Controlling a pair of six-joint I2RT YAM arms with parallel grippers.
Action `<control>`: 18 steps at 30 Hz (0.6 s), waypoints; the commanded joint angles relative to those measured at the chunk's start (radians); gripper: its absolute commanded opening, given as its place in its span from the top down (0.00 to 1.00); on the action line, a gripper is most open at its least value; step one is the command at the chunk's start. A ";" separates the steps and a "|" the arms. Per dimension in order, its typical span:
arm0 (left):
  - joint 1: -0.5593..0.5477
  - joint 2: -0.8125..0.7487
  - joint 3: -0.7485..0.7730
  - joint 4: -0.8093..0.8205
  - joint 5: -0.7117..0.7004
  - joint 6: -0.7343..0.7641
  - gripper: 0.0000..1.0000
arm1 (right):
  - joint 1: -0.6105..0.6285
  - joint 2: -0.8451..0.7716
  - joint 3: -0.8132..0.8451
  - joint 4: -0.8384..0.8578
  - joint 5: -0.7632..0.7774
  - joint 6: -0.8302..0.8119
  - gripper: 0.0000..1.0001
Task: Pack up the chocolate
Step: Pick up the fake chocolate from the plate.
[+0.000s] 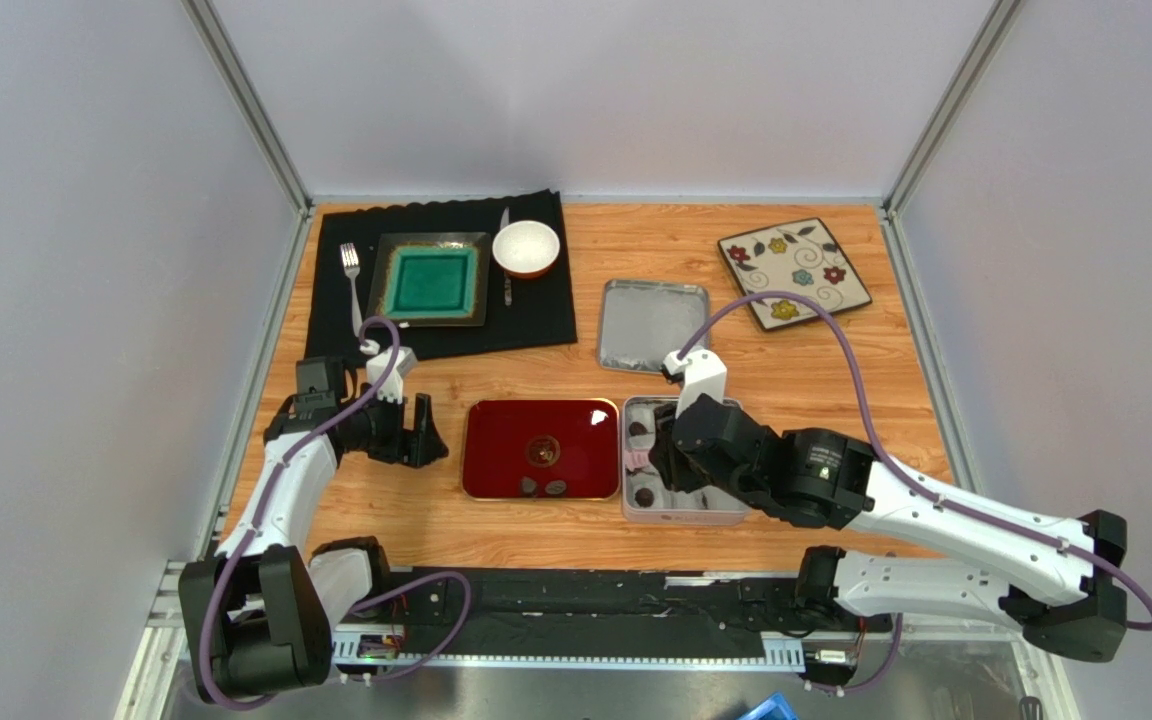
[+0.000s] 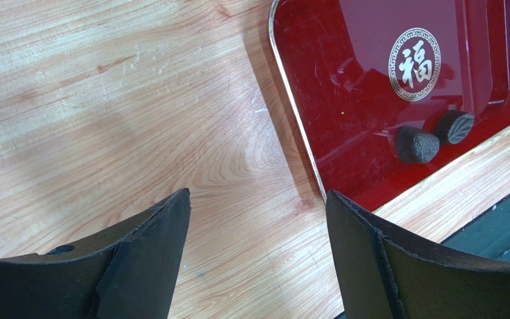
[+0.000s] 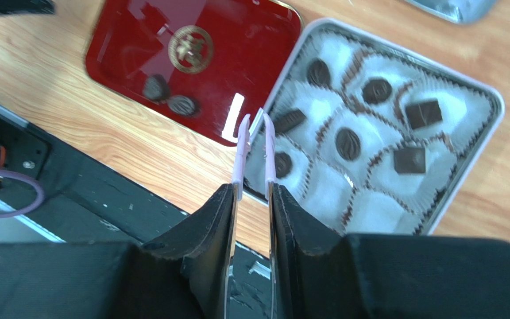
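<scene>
Two dark chocolate pieces point(image 2: 417, 145) lie near the front edge of the red tray point(image 1: 500, 435); they also show in the right wrist view point(image 3: 155, 87). The open tin point(image 3: 497, 100) beside the tray holds white paper cups, several with a chocolate point(image 3: 348, 143) in them. My right gripper point(image 3: 252, 193) is shut on pink-tipped tongs point(image 3: 243, 143), whose tips are slightly apart and empty above the tin's left rim. My left gripper point(image 2: 257, 199) is open and empty over bare wood, left of the red tray point(image 2: 357, 80).
The tin's lid point(image 1: 651, 324) lies behind the tin. A flowered tile point(image 1: 794, 272) sits at the back right. A black cloth point(image 1: 537, 308) at the back left carries a green plate point(image 1: 431, 281), a fork point(image 1: 351, 278) and a white bowl point(image 1: 525, 248).
</scene>
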 commanded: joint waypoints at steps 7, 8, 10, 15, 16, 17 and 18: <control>0.008 -0.004 0.028 0.000 0.028 0.007 0.17 | 0.017 0.203 0.137 0.264 -0.037 -0.132 0.71; 0.008 -0.004 0.030 -0.002 0.028 0.007 0.17 | 0.017 0.223 0.142 0.297 -0.046 -0.142 0.71; 0.008 -0.005 0.030 -0.003 0.031 0.007 0.17 | 0.017 0.291 0.157 0.328 -0.076 -0.148 0.71; 0.008 -0.005 0.034 -0.008 0.029 0.010 0.17 | 0.017 0.402 0.188 0.414 -0.138 -0.164 0.71; 0.008 -0.005 0.034 -0.008 0.029 0.010 0.17 | 0.017 0.415 0.193 0.425 -0.147 -0.165 0.71; 0.010 -0.005 0.033 -0.008 0.029 0.010 0.17 | 0.017 0.438 0.200 0.445 -0.159 -0.165 0.71; 0.008 -0.005 0.033 -0.006 0.028 0.010 0.17 | 0.017 0.449 0.206 0.452 -0.165 -0.167 0.71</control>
